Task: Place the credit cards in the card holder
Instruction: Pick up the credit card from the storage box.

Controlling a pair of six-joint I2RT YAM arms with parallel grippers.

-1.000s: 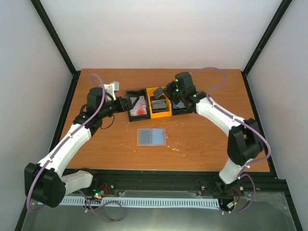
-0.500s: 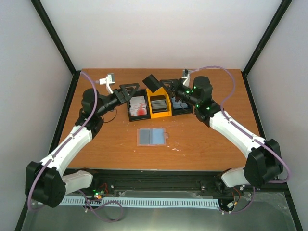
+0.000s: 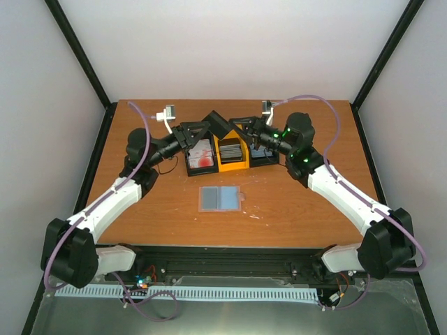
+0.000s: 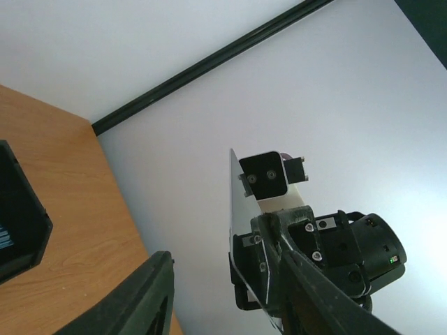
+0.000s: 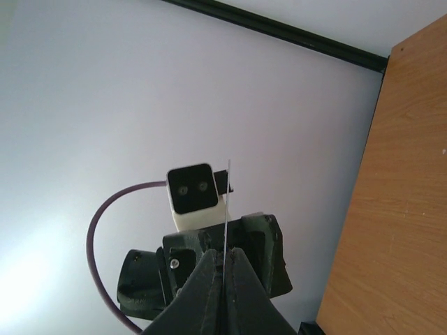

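A dark credit card [image 3: 222,125] hangs in the air above the orange tray [image 3: 232,166], and my right gripper [image 3: 235,130] is shut on it. My left gripper [image 3: 207,130] faces it from the left, jaws apart, with the card's free end between them. In the left wrist view the card [image 4: 236,202] stands edge-on close to the right finger [image 4: 328,300], with a wide gap to the left finger [image 4: 133,300]. The right wrist view shows my right gripper [image 5: 225,257] pinching the thin card [image 5: 228,202]. The flat grey-blue card holder [image 3: 221,198] lies on the table nearer the arms.
Three trays sit side by side at the back. A black one [image 3: 190,162] holds white cards with red blotches, the orange one holds dark cards, and a black one [image 3: 264,160] holds blue cards. White walls with black frame posts enclose the wooden table [image 3: 293,202].
Both grippers have lifted from the trays and met above the orange tray. The right one brought the dark card with it. My left jaws have narrowed around the card's free end.
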